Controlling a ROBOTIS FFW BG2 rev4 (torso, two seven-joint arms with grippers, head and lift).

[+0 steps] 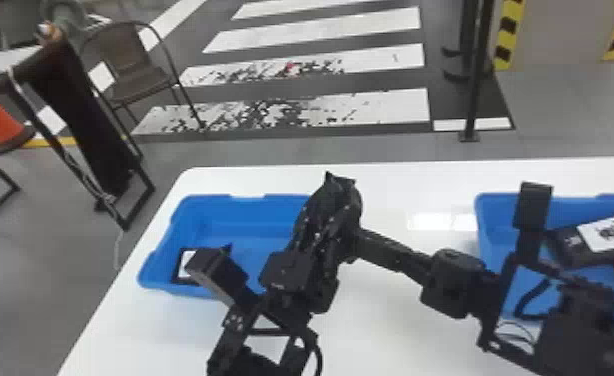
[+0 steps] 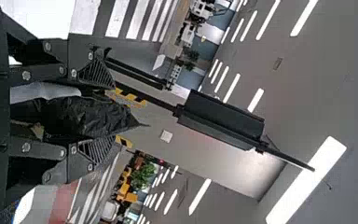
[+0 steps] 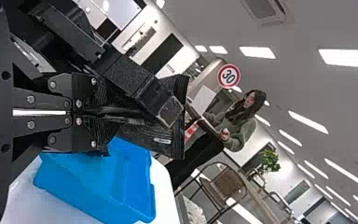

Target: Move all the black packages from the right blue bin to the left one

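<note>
Above the table between the bins, a black package (image 1: 327, 212) is held up in front of my left gripper (image 1: 291, 272), while my right gripper (image 1: 363, 243) reaches its right side. In the left wrist view the crumpled package (image 2: 84, 116) fills the gap of my left gripper (image 2: 103, 113), which is closing on it. My right gripper (image 3: 92, 114) is shut on an edge of the package (image 3: 161, 135). The left blue bin (image 1: 238, 201) holds one package (image 1: 183, 265), partly hidden by the left arm. In the right blue bin (image 1: 491, 220) lie several black packages (image 1: 571, 245) with white labels.
A white table (image 1: 396, 330) carries both bins, and the arms cross its middle. Beyond it stand a brown chair (image 1: 131, 75) at the left and a black post (image 1: 476, 85). The right arm partly covers the right bin.
</note>
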